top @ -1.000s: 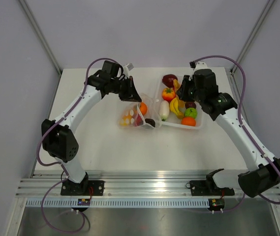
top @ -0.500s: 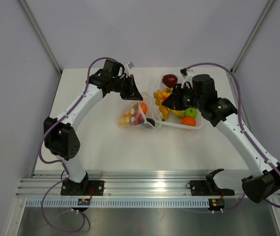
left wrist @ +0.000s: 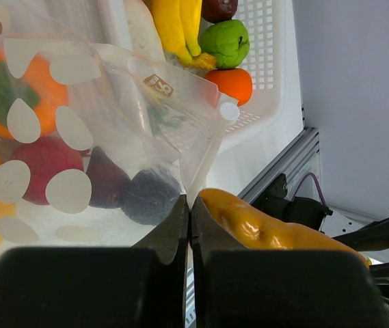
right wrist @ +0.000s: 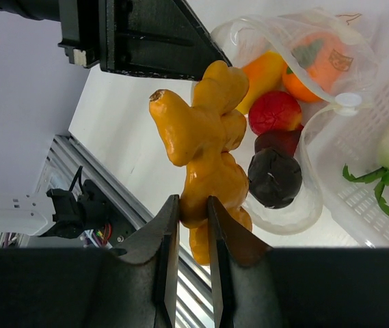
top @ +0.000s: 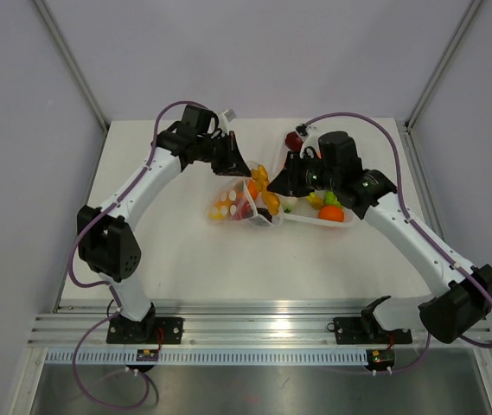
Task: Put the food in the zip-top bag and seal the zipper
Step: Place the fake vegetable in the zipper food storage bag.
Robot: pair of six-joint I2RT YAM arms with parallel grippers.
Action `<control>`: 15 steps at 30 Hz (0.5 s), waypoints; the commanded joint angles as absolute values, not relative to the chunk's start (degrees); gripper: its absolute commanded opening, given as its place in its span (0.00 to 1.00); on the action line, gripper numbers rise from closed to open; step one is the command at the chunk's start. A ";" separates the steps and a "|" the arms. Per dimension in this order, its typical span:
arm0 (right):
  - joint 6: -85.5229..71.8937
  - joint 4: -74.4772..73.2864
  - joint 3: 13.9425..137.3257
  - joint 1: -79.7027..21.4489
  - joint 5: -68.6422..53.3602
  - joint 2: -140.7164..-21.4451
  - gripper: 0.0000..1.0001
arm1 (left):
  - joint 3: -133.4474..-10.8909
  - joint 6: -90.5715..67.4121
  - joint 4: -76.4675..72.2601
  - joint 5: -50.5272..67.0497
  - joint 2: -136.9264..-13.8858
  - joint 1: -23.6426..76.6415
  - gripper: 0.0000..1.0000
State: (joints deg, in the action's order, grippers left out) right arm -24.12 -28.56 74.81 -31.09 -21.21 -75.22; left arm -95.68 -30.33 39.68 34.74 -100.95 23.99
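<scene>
Your right gripper (right wrist: 192,201) is clamped on the knobbly yellow piece (right wrist: 204,130) right above the zip-top bag (left wrist: 112,102) mouth, left gripper (left wrist: 189,208) pinching that bag's rim, so lower it straight past the lip before you let go.

The pale tabletop (top: 185,259) carries two things toward its far middle. The zip-top bag (top: 231,207) rests there on its spotted body. A white tray (top: 308,221) lies just to its right, touching the bag's corner.
</scene>
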 commanded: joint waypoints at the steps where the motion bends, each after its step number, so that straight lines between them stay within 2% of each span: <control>1: -24.87 -24.53 74.44 -31.99 -23.12 -76.99 0.00 | -97.91 -30.50 37.44 37.35 -99.67 23.82 0.00; 15: -25.14 -19.42 74.00 -31.99 -22.85 -85.69 0.00 | -93.69 -30.59 36.91 38.58 -94.66 23.82 0.00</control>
